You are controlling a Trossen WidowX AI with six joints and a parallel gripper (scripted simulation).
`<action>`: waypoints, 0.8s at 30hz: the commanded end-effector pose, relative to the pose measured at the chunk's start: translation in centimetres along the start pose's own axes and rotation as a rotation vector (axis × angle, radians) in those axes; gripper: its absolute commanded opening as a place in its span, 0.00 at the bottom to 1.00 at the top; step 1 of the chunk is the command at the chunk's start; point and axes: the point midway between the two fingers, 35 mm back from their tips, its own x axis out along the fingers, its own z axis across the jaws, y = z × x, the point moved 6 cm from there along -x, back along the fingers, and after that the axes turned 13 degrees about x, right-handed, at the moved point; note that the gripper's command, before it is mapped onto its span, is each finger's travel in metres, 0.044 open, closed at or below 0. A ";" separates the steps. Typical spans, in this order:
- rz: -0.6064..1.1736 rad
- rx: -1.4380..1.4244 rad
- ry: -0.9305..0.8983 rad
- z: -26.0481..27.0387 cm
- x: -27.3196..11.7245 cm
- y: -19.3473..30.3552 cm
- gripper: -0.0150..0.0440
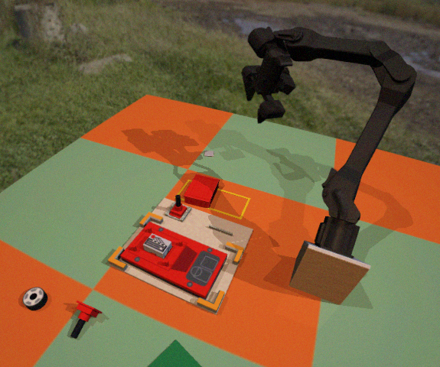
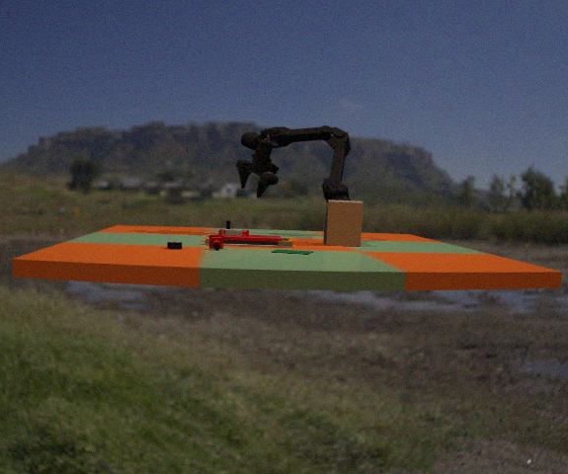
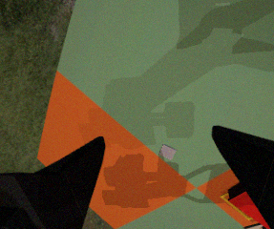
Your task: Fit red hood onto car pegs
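One boxy, flat-roofed red hood [image 1: 201, 189]

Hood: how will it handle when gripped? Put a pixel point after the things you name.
The hood [image 1: 201, 190] looks stiff, with crisp edges and a flat roof, so it probably won't flex much. Low and boxy, it seems unlikely to tip or roll if nudged. The smooth sides might slip under a light grip.

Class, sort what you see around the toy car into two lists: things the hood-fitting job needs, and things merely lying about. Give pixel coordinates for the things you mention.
Needed:
- red box-like hood shell [image 1: 201, 190]
- flat red car chassis [image 1: 178, 272]
- grey engine block [image 1: 157, 245]
- black two-fingered claw [image 1: 255, 108] [image 2: 251, 191] [image 3: 157, 135]

Lying about:
- black-and-white round wheel [image 1: 34, 298] [image 2: 174, 245]
- red piece with black stem, tipped over [image 1: 86, 313]
- small pale square [image 1: 209, 153] [image 3: 167, 152]
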 end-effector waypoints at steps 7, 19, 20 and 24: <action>0.067 -0.366 0.173 -6.2 2.0 8.4 1.00; 0.099 -0.826 0.344 -15.6 2.2 15.8 1.00; 0.099 -0.869 0.358 -16.5 2.1 16.2 1.00; 0.097 -0.933 0.378 -17.9 2.0 17.0 1.00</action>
